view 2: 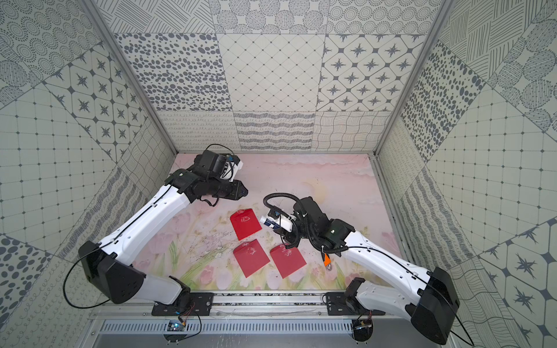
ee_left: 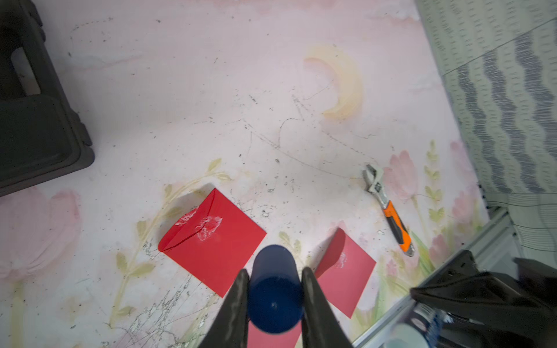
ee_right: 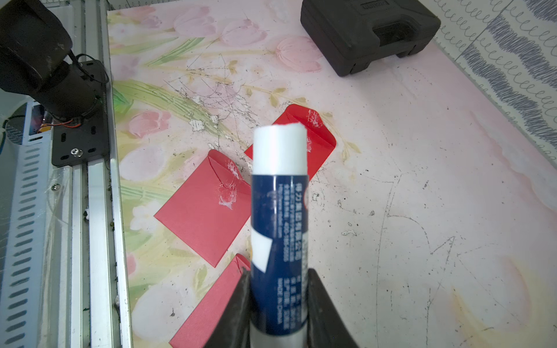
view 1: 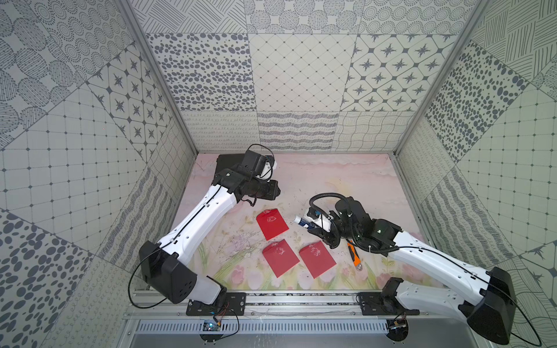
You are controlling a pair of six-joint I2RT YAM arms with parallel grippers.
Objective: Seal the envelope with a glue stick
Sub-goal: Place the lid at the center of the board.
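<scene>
My right gripper (ee_right: 278,271) is shut on the blue-labelled body of the glue stick (ee_right: 278,211). The stick is uncapped, and its white glue end points toward the red envelopes. In both top views the glue stick (view 1: 303,222) (view 2: 268,222) hangs just right of the far envelope (view 1: 272,224). Two more envelopes (view 1: 280,257) (view 1: 317,259) lie nearer the front. All three carry white glue smears. One envelope (ee_left: 346,271) has its flap lifted. My left gripper (ee_left: 275,271) is shut on the dark blue cap (ee_left: 275,289), held up at the back left (view 1: 273,189).
A black case (ee_right: 367,33) sits in the back left corner. An orange-handled wrench (ee_left: 391,211) lies at the right, partly under my right arm in a top view (view 1: 354,256). The metal rail (view 1: 271,301) runs along the front edge, and patterned walls close in three sides.
</scene>
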